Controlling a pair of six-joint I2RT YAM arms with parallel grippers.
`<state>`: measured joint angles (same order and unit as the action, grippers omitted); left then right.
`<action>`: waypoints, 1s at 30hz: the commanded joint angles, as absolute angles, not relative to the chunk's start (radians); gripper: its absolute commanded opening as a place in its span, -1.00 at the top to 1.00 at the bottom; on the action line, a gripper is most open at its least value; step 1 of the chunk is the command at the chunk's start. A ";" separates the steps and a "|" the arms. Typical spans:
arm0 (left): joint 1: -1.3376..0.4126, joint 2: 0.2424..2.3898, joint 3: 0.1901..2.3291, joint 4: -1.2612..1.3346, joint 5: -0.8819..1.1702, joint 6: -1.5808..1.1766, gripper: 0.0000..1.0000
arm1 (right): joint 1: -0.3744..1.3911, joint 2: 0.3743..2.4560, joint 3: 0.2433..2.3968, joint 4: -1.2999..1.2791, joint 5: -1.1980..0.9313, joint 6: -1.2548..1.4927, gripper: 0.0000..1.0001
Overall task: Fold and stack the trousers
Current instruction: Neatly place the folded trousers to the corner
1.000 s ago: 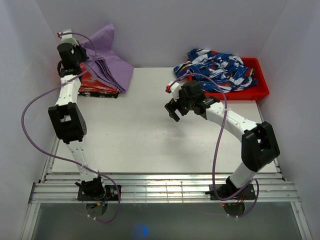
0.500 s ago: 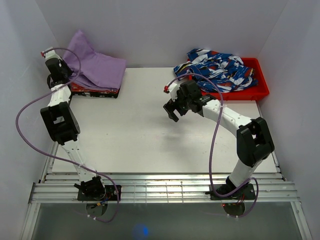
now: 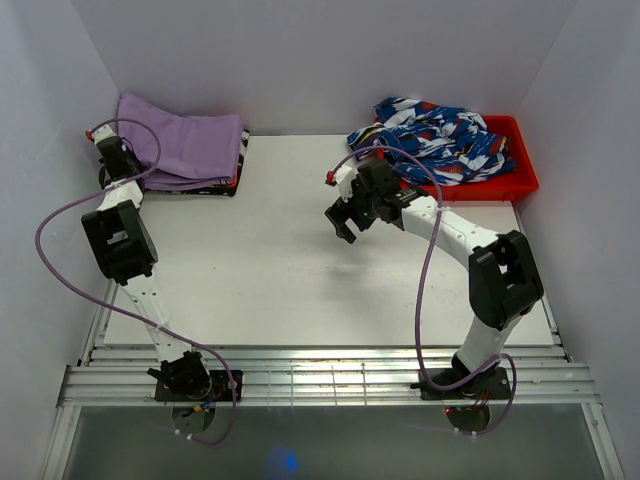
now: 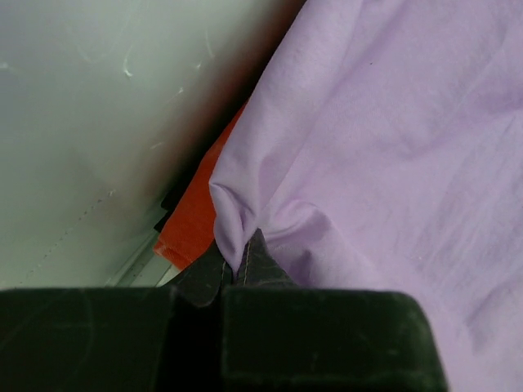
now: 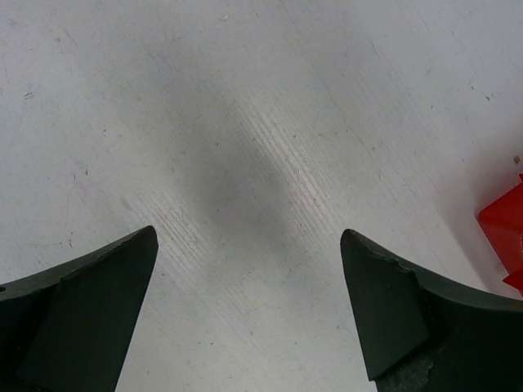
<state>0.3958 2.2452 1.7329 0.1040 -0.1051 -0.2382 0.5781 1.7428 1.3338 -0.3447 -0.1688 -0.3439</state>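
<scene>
White worktop [image 3: 300,260]; trousers [image 3: 190,145] laid on orange cloth [image 4: 192,220] far-left, apparently for stacking. Left fingers [image 4: 263,265] pinched on fold; right fingers [image 5: 90,286] spread, empty.

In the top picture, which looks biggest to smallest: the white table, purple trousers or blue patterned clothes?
1. The white table.
2. The blue patterned clothes and purple trousers look nearly alike here; I won't rank them.

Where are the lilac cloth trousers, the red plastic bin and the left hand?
lilac cloth trousers [image 3: 190,145], top view, middle of the folded panel.
red plastic bin [image 3: 522,172], top view, bare right end.
left hand [image 4: 239,273], left wrist view, between the fingertips pinching the trousers' edge.
</scene>
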 commanded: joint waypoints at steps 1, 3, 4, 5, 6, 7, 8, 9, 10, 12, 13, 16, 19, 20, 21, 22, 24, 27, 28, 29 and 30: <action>0.422 2.192 1.723 0.059 -0.184 -0.236 1.00 | 0.578 1.744 1.378 -0.345 -0.192 -0.339 -0.96; 0.436 2.184 1.727 0.029 -0.176 -0.247 0.99 | 0.580 1.743 1.378 -0.347 -0.192 -0.339 -0.96; 0.442 2.180 1.721 0.028 -0.155 -0.250 0.83 | 0.580 1.740 1.373 -0.347 -0.190 -0.339 -0.94; 0.449 2.175 1.717 0.028 -0.131 -0.242 0.63 | 0.580 1.735 1.368 -0.347 -0.190 -0.339 -0.93; 0.452 2.175 1.724 0.018 -0.103 -0.235 0.27 | 0.580 1.735 1.365 -0.341 -0.190 -0.341 -0.92; 0.454 2.174 1.735 0.005 -0.072 -0.213 0.10 | 0.580 1.735 1.364 -0.338 -0.190 -0.342 -0.91; 0.466 2.171 1.762 -0.027 -0.030 -0.207 -0.02 | 0.580 1.736 1.368 -0.336 -0.193 -0.342 -0.91; 0.469 2.163 1.770 -0.038 -0.003 -0.206 -0.12 | 0.578 1.741 1.374 -0.334 -0.205 -0.341 -0.91; 0.474 2.140 1.773 -0.047 0.082 -0.203 -0.32 | 0.580 1.752 1.397 -0.339 -0.210 -0.336 -0.92; 0.486 2.120 1.810 -0.077 0.155 -0.173 -0.47 | 0.578 1.764 1.426 -0.341 -0.230 -0.328 -0.91; 0.488 2.096 1.828 -0.116 0.217 -0.155 -0.58 | 0.578 1.779 1.443 -0.347 -0.239 -0.327 -0.91; 0.489 2.042 1.859 -0.143 0.287 -0.072 -0.78 | 0.578 1.825 1.526 -0.368 -0.296 -0.330 -0.91; 0.491 1.965 1.812 -0.048 0.374 -0.025 -0.81 | 0.578 1.888 1.650 -0.374 -0.374 -0.330 -0.92; 0.491 1.953 1.796 -0.013 0.415 -0.028 -0.82 | 0.578 1.902 1.682 -0.364 -0.394 -0.324 -0.93; 0.491 1.951 1.789 0.032 0.449 -0.032 -0.81 | 0.578 1.919 1.744 -0.345 -0.432 -0.302 -0.93; 0.491 1.959 1.784 0.090 0.484 -0.035 -0.80 | 0.578 1.954 1.773 -0.324 -0.451 -0.287 -0.96; 0.491 2.005 1.802 0.183 0.540 -0.070 -0.75 | 0.578 2.020 1.859 -0.238 -0.480 -0.211 -1.00; 0.488 2.109 1.854 0.297 0.560 -0.093 -0.62 | 0.581 2.097 1.966 -0.089 -0.505 -0.077 -0.89; 0.488 2.138 1.902 0.322 0.557 -0.104 -0.61 | 0.586 2.139 1.980 -0.037 -0.497 -0.034 -0.86; 0.488 2.172 1.936 0.343 0.546 -0.107 -0.61 | 0.592 2.161 1.991 0.085 -0.439 0.010 -0.75; 0.486 2.245 1.977 0.347 0.523 -0.106 -0.60 | 0.598 2.205 2.012 0.139 -0.419 0.084 -0.70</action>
<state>0.4820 2.1090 1.9057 0.2546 0.5003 -0.0853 0.5842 2.1284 1.9457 -0.1268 -0.4408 -0.1242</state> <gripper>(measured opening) 0.804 0.874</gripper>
